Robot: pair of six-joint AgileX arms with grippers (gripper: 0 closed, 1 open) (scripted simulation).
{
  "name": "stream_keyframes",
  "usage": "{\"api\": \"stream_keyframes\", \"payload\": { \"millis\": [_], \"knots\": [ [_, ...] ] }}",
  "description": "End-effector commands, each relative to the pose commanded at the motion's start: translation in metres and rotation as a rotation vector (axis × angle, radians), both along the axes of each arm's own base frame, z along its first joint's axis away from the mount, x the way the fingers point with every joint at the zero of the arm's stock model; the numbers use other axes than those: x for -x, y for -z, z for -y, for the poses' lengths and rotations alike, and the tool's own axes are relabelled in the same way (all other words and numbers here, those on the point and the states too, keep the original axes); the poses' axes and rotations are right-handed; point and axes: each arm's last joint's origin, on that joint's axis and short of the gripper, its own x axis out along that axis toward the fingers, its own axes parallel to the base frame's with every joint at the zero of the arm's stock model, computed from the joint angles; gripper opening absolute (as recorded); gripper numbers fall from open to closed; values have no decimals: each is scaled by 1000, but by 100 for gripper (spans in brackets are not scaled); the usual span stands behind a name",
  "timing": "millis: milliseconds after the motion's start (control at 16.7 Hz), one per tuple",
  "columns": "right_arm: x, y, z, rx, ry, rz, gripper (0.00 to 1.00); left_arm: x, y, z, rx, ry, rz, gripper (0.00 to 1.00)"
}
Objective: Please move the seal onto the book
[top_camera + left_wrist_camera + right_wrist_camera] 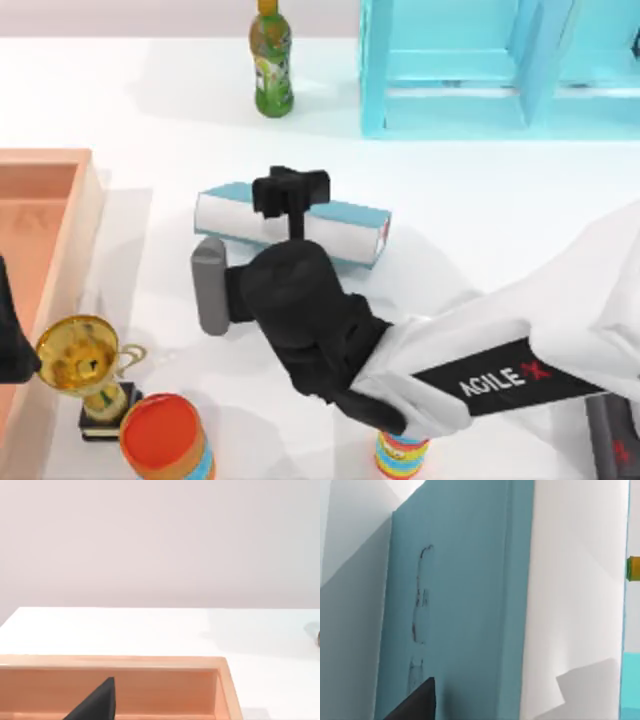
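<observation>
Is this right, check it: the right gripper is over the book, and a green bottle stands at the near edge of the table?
One part is wrong. In the top view the right gripper is indeed over the book, but the green bottle stands at the far edge of the table, beside the light blue shelf unit.

Objects on the table, counted: one thick teal-blue hardcover book [350, 215]; one green glass bottle [271, 60]; one gold trophy cup [80, 362]; two striped cylinders, one red-lidded [165, 440], one partly hidden [400, 455]; one wooden tray [70, 225]; one light blue shelf unit [480, 70].
</observation>
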Motion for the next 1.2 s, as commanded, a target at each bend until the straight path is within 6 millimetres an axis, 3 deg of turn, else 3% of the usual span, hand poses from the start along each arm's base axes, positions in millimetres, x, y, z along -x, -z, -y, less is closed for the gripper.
{"api": "stream_keyframes", "payload": {
  "millis": [240, 540, 840, 1020, 1200],
  "knots": [
    [19, -25, -3, -59, 23, 28, 100, 0, 0, 0, 0, 0, 0, 100],
    [78, -48, -7, -121, 28, 34, 100, 0, 0, 0, 0, 0, 0, 100],
    [139, -32, -6, -75, -14, 9, 100, 0, 0, 0, 0, 0, 0, 100],
    [150, -12, -2, -7, -4, 0, 100, 0, 0, 0, 0, 0, 0, 100],
    [150, -9, -1, 2, -1, -1, 100, 0, 0, 0, 0, 0, 0, 100]
  ]
}}
